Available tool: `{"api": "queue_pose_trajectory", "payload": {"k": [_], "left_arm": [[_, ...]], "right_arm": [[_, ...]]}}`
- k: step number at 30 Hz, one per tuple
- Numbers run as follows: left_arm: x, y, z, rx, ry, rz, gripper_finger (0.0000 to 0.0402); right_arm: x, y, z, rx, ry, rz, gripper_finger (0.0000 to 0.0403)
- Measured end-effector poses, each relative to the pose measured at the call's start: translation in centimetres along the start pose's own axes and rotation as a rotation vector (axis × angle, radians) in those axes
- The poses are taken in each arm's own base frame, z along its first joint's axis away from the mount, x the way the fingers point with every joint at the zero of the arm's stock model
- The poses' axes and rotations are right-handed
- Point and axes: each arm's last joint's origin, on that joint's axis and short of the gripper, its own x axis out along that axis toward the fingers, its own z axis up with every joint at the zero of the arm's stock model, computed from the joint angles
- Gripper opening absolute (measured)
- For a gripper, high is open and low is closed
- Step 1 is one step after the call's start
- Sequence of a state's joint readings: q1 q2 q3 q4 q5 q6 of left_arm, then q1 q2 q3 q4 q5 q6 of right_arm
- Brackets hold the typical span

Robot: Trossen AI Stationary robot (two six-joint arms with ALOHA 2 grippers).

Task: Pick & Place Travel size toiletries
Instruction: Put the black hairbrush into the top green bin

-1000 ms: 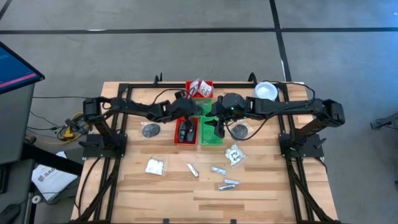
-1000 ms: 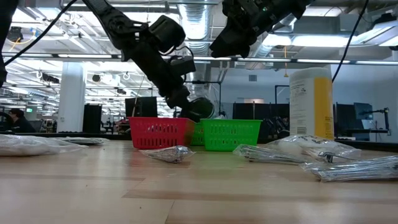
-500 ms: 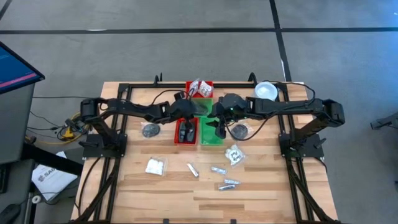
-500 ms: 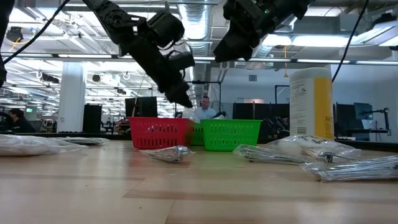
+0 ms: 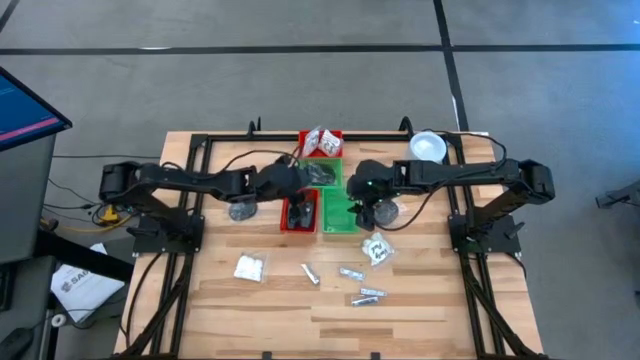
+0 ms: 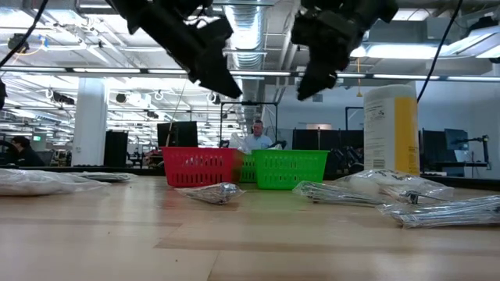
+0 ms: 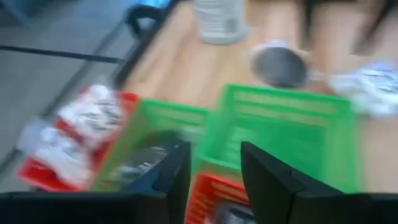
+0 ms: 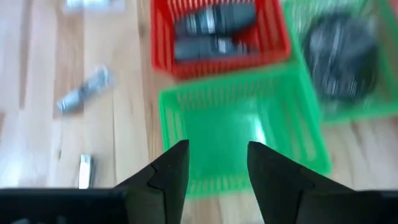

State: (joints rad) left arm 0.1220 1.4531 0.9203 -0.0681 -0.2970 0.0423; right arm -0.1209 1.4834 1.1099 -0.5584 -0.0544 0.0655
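Right now both arms hang over the middle of the bench (image 5: 420, 300), above the cluster of red and green trays. The left pincer (image 5: 300, 180) sits over the near red tray (image 5: 287, 224), its fingers (image 7: 171, 174) parted a little with nothing between them. Two small dark grey bottles (image 8: 214, 32) lie side by side in that red tray. The right pincer (image 5: 362, 208) hovers above the near green tray (image 8: 236, 134), whose floor shows bare, at its side toward a flat dark round tin (image 5: 385, 210) lying on the bench just beside the tray; its jaws are spread too and carry nothing.

Another dark round tin (image 5: 241, 209) rests on the bench left of the red tray, partly under the left arm. A far red tray (image 7: 37, 168) holds white crinkly sachets (image 7: 93, 115), and a far green tray (image 8: 373, 102) beside it holds a dark round item (image 8: 341, 46).

Down on the near half of the bench, well apart from the trays, the loose toiletries lie scattered: a white sachet (image 5: 250, 266) to the left, another sachet (image 5: 377, 249) just below the right pincer, and short silvery tubes (image 5: 350, 272) between and below them, one (image 5: 310, 272) lying at a slant, two more (image 5: 367, 295) nearest the front edge.

The tall yellow canister (image 6: 392, 129) with its white lid stands at the far right corner. Beyond the bench, a person (image 6: 256, 137) shows in the room.
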Motion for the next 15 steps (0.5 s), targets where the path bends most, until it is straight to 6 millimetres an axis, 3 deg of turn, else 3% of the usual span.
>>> {"api": "queue_pose_trajectory", "payload": {"k": [8,15], "left_arm": [[-0.7,-2.8,0.0,-0.001,-0.010,-0.131,0.0124],[-1.2,-4.1,0.0,0.022,-0.020,-0.168,0.0122]], "right_arm": [[0.8,0.3,-3.2,0.106,0.220,-0.023,0.0146],[1.7,-0.6,-5.7,0.173,0.315,-0.165,0.0134]]}}
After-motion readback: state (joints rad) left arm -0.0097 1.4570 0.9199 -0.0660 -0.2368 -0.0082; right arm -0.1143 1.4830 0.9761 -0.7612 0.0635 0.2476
